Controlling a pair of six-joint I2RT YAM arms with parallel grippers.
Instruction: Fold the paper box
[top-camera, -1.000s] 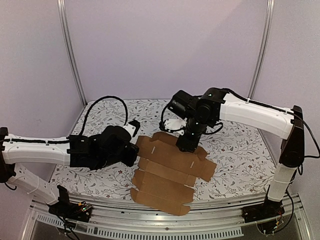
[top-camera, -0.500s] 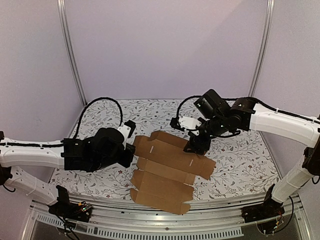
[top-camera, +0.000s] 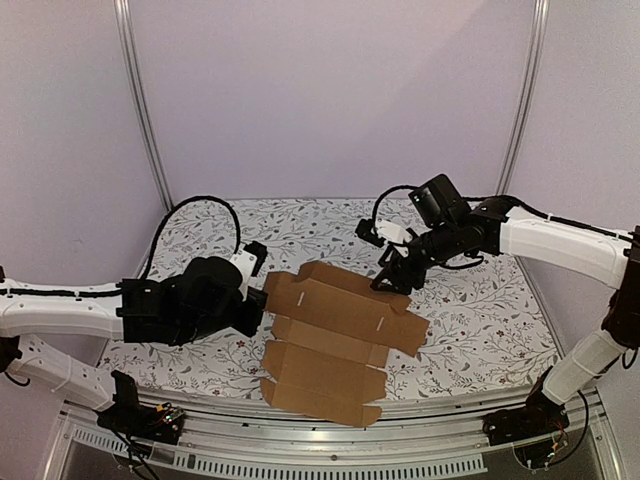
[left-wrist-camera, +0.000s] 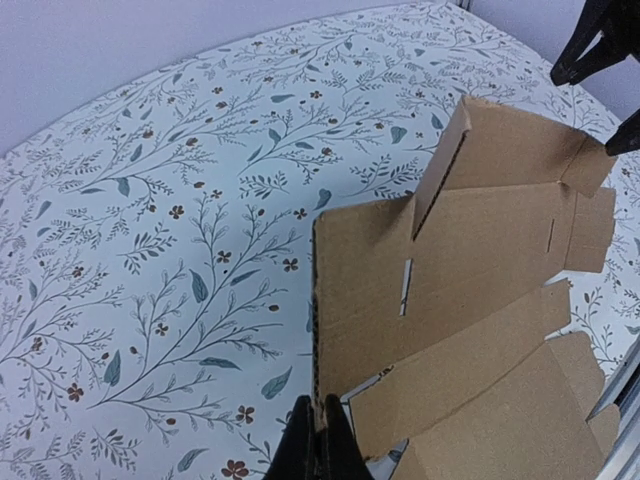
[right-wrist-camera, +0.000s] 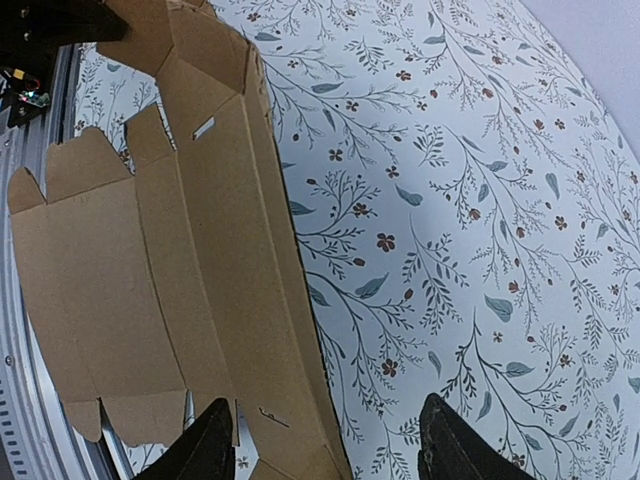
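Two tools in play: the left tool (left-wrist-camera: 320, 445) was clamped on an edge of the paper box (left-wrist-camera: 470, 260), while the right tool (right-wrist-camera: 325, 445) hung fingers apart, a raised flap beneath it.

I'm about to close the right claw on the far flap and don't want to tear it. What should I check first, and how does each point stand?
1. Grip: left claw pinches the box at its left edge: ok.
2. Jaws: right claw is open: ok.
3. Alignment: edge of the far flap lies between the right claw's fingers in its wrist view: ok.
4. Contact between right claw and far flap: cannot tell.
5. Far flap raised off the table: ok.
6. Arms apart from each other: ok.
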